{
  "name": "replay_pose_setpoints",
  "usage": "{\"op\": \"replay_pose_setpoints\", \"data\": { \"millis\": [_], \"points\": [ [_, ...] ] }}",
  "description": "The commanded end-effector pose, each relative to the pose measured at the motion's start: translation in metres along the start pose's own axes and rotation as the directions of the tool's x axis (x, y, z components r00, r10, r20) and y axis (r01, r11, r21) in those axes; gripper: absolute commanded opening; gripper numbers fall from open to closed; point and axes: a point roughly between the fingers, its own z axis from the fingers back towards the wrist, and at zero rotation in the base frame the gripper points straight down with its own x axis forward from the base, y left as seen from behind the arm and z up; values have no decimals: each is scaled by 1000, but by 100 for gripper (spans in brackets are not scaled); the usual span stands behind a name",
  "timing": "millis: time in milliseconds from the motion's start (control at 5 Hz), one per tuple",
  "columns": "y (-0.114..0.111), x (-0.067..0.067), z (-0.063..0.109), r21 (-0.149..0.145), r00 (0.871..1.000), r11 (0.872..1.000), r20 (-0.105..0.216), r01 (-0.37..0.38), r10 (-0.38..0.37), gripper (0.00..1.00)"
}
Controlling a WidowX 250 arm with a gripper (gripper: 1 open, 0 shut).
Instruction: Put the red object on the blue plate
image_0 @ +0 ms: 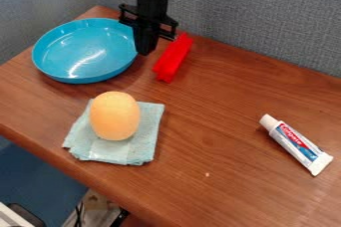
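Observation:
The red object (172,57) is a small red block lying flat on the wooden table, just right of the blue plate (83,52). The plate is a glossy round cyan dish at the back left with nothing in it. My black gripper (148,45) points straight down, with its tips in the narrow gap between the plate's right rim and the block's far left side. Its fingers are shut together and I see nothing between them. The block rests on the table beside the fingers; whether they touch it I cannot tell.
An orange egg-shaped object (114,114) sits on a pale teal folded cloth (123,136) near the front. A white toothpaste tube (294,142) lies at the right. The table's front edge (54,161) runs diagonally below the cloth.

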Motion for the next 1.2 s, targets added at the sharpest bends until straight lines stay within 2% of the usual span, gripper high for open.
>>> {"op": "replay_pose_setpoints", "data": {
  "millis": [0,200,1000],
  "points": [
    [15,6,15,22,999,1000,44,-18,17,0],
    [20,9,13,23,999,1000,40,-20,19,0],
    [19,3,46,-34,995,999,91,-28,31,0]
  ]
}}
